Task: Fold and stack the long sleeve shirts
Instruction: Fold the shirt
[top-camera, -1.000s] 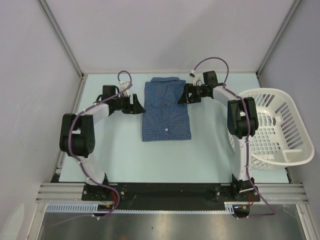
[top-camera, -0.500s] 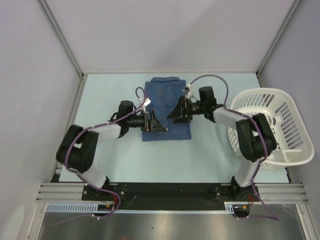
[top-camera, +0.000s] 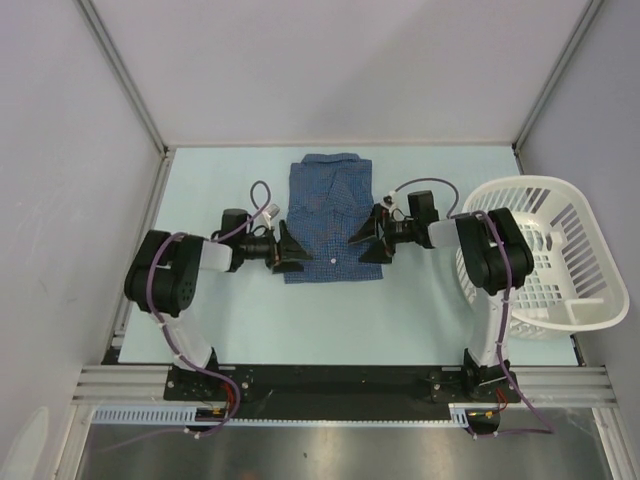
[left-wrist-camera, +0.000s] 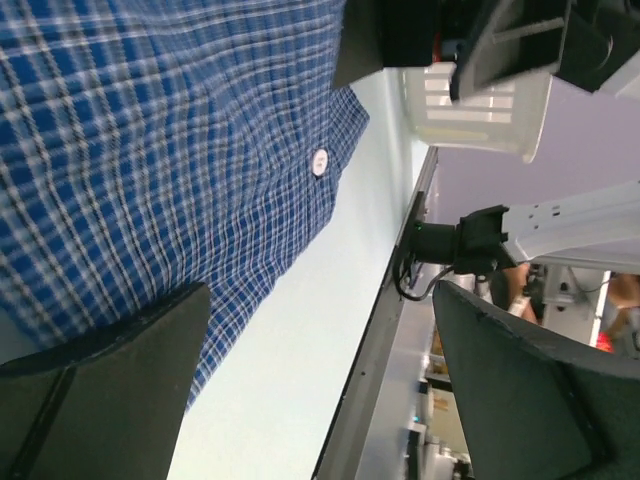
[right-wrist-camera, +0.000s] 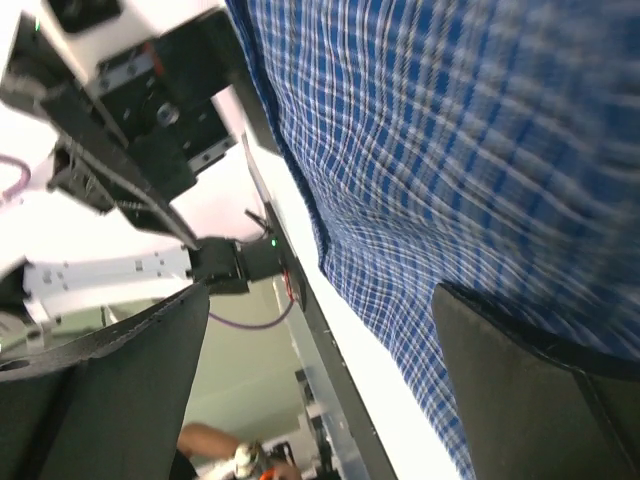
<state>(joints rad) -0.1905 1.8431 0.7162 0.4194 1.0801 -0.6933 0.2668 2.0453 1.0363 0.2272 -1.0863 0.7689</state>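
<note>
A blue checked long sleeve shirt (top-camera: 330, 215) lies folded into a rectangle at the back middle of the table, collar toward the far edge, a white button (top-camera: 331, 260) near its front hem. My left gripper (top-camera: 290, 251) is open at the shirt's lower left edge. My right gripper (top-camera: 368, 242) is open at its lower right edge. The left wrist view shows the cloth (left-wrist-camera: 160, 160) and button (left-wrist-camera: 319, 161) past the open fingers. The right wrist view shows the cloth (right-wrist-camera: 450, 150) with one finger (right-wrist-camera: 560, 400) against it.
A white slatted laundry basket (top-camera: 545, 255) stands at the right edge of the table, close behind the right arm; it also shows in the left wrist view (left-wrist-camera: 475, 105). Pale green table surface (top-camera: 330, 320) lies in front of the shirt.
Both grippers came from the shirt's upper sides down over the cloth, then drew outward to its lower left and right edges. The shirt stays folded in place.
</note>
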